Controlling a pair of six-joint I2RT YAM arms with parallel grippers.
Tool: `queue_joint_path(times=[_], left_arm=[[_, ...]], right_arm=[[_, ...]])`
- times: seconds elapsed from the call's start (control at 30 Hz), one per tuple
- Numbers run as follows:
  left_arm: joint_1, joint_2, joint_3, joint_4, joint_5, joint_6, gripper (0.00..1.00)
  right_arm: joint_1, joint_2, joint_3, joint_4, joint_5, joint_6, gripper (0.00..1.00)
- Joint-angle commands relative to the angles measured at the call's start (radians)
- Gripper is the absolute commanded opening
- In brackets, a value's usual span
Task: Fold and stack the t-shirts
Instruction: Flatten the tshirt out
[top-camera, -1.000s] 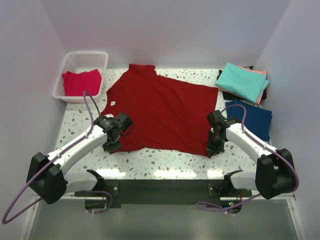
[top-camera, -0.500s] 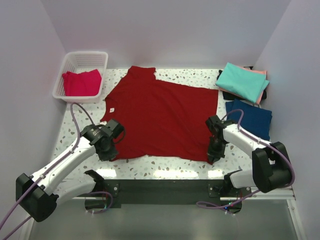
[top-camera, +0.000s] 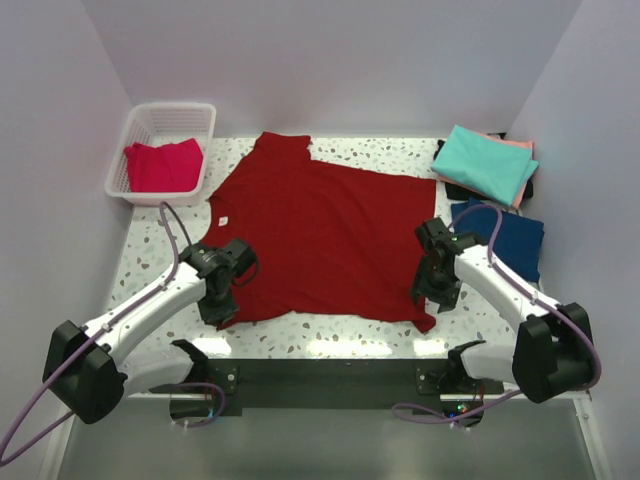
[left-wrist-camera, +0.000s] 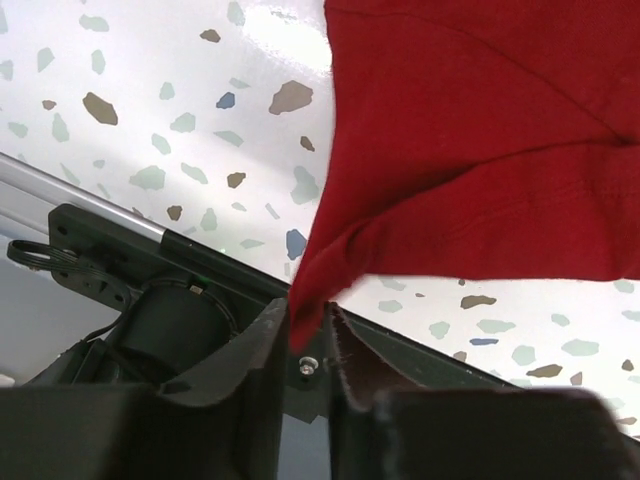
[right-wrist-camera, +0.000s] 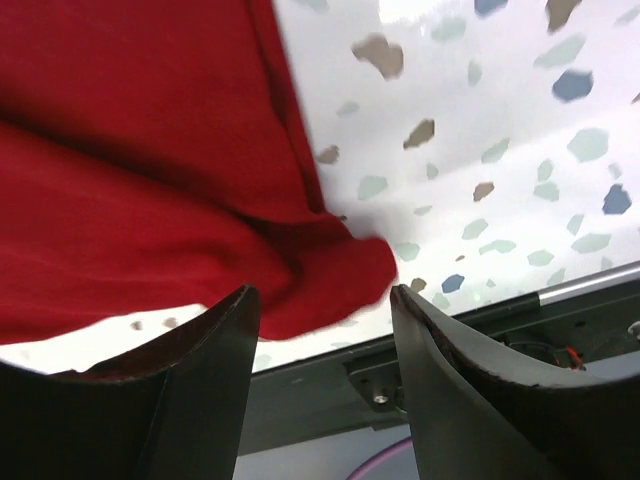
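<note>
1. Change, L side: the left gripper (top-camera: 222, 298) has come back twd the near edge vs a sec ago. It has dragged the hem of the dark red t-shirt (top-camera: 320, 230) w/ it.
2. Change, R side: the right gripper (top-camera: 437, 292) made the same pull, then let go. Its jaws went from closed to wide.
3. Meaning: the shirt lies spread flat mid-table (top-camera: 150, 262), collar at far L, hem drawn fairly straight along the near side. Flattening looks about done; no fold made yet.
4. L jaws: nearly together, only a thin slit. The tip of the L hem corner is caught betw the fingers (left-wrist-camera: 240, 370), and the cloth is lifted off the tabletop there.
5. R jaws: spread wide, holding nothing. The R hem corner lies bunched on the table betw them, no contact visible.
6. Others unmoved: pinkish-red t-shirt (top-camera: 162, 167) in the basket (top-camera: 150, 112) at far L; folded teal t-shirt (top-camera: 485, 165) and navy t-shirt (top-camera: 508, 240) at far R.
</note>
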Motion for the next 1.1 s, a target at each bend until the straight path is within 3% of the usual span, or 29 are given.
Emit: queue_joint_path(times=[0.0, 0.03, 0.13, 0.3, 0.5, 0.8, 1.07], left_arm=[[-0.005, -0.007, 0.016, -0.02, -0.042, -0.026, 0.3], [-0.005, -0.002, 0.017, -0.02, -0.052, -0.027, 0.36], [-0.005, 0.027, 0.02, -0.02, -0.059, -0.02, 0.43], [-0.005, 0.054, 0.043, 0.042, -0.075, 0.015, 0.45], [-0.005, 0.146, 0.158, 0.208, -0.153, 0.084, 0.54], [0.001, 0.387, 0.261, 0.314, -0.199, 0.128, 0.57], [0.035, 0.466, 0.197, 0.326, -0.162, 0.135, 0.57]], right_arm=[[0.008, -0.027, 0.11, -0.021, 0.087, 0.017, 0.59], [0.008, -0.022, 0.122, -0.019, 0.104, 0.016, 0.58], [0.015, -0.004, 0.154, 0.013, 0.114, -0.001, 0.57], [0.032, 0.03, 0.18, 0.129, 0.059, -0.059, 0.57], [0.052, 0.139, 0.194, 0.214, -0.007, -0.098, 0.56], [0.066, 0.28, 0.184, 0.261, -0.06, -0.125, 0.55], [0.068, 0.366, 0.173, 0.237, 0.007, -0.095, 0.55]])
